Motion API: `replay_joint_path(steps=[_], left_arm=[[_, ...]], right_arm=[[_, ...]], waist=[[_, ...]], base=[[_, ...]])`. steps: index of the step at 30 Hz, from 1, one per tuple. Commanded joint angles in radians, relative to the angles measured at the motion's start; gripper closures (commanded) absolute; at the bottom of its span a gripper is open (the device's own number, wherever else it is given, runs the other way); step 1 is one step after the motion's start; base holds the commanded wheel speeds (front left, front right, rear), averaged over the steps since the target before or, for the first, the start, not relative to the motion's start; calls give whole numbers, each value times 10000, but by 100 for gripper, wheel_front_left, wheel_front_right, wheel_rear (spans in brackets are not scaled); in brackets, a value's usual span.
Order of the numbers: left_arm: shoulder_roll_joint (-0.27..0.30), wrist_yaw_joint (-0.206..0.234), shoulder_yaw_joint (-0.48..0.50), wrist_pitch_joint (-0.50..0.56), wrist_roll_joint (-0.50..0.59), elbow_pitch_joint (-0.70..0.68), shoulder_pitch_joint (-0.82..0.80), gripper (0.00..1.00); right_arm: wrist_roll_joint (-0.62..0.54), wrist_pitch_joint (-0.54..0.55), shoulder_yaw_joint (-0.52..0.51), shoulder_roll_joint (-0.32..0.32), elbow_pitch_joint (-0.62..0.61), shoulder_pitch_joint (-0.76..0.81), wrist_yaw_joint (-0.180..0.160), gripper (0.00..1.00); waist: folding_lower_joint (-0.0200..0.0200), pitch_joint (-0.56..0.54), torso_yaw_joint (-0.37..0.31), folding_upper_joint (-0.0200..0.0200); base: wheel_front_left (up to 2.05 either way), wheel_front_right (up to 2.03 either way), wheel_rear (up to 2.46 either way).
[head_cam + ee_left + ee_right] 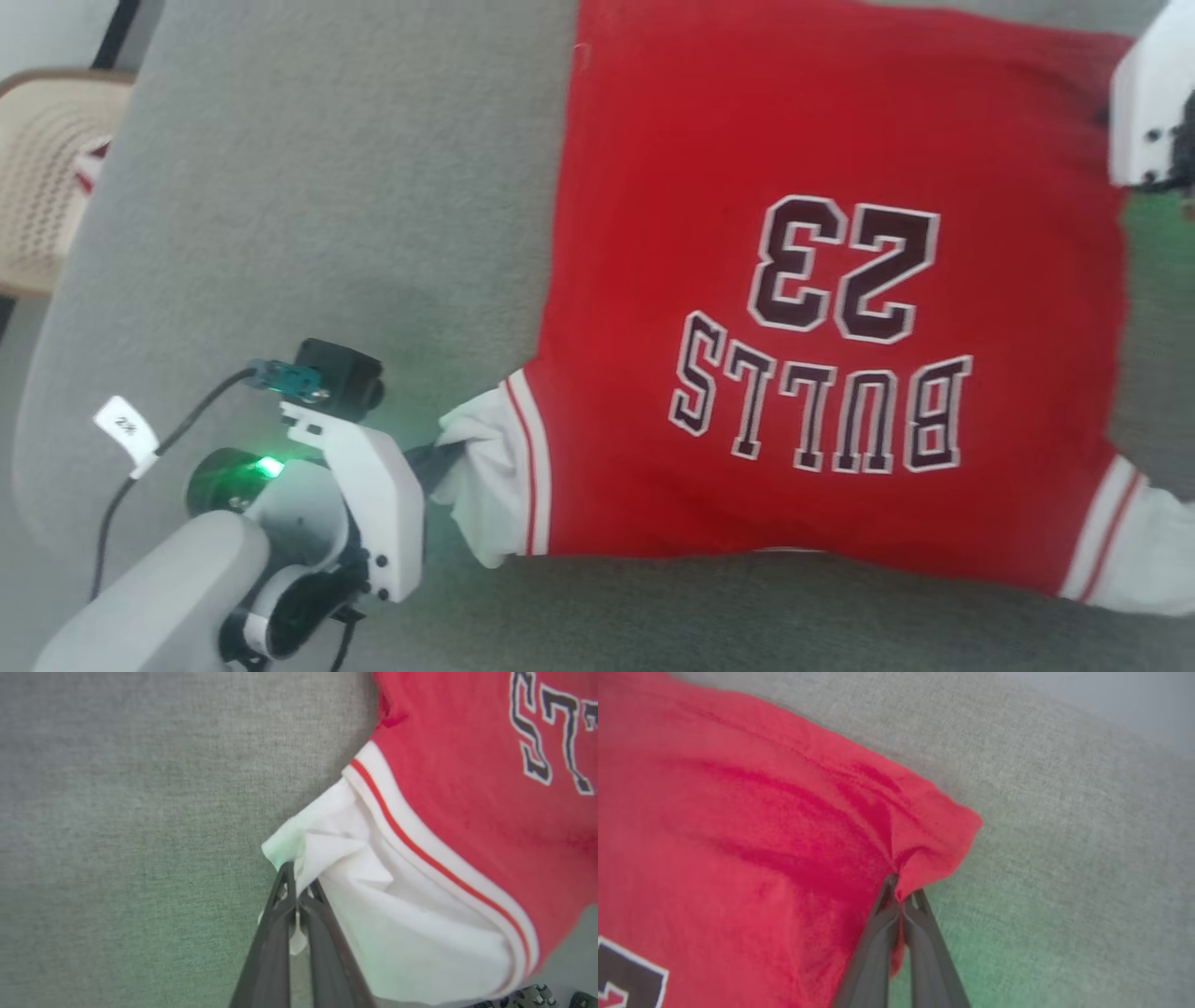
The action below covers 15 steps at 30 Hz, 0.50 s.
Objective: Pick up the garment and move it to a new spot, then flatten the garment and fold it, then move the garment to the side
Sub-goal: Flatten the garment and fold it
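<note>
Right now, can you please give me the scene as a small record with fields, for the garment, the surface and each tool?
garment: red with white sleeves, spread flat, chest lettering up, upside down in head view
surface: grey fabric, under the garment
left tool: shut on the edge of the white sleeve
right tool: shut on a red corner
nearby: beige chair, far left

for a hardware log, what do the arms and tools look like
The left tool and right tool each have two long dark grey fingers. The left arm is pale grey, with a white wrist bracket, black camera, green light and tagged black cable.
</note>
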Motion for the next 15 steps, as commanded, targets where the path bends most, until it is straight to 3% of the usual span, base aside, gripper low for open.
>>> replay_joint_path(steps=[1, 5, 9, 15], left_arm=[[112, 76, 87, -33, -33, -10, 142, 100], [416, 223, 194, 67, -97, -140, 290, 100], [761, 421, 340, 150, -211, -341, 565, 100], [1100, 695, 470, 213, -364, -639, 938, 100]], right_arm=[[249, -2, 201, -23, -354, 374, -14, 100], [1076, -120, 699, -333, -1954, 1101, -14, 100], [2105, -25, 1072, -1036, -4278, 2464, -14, 100], [2813, 77, 499, -1815, -6782, 4769, -12, 100]], waist=[[0, -436, -469, 0], [0, -892, -1025, 0], [0, -1391, -1640, 0], [0, -1814, -2218, 0]], base=[[0, 0, 0], [0, 0, 0], [0, 0, 0], [0, 0, 0]])
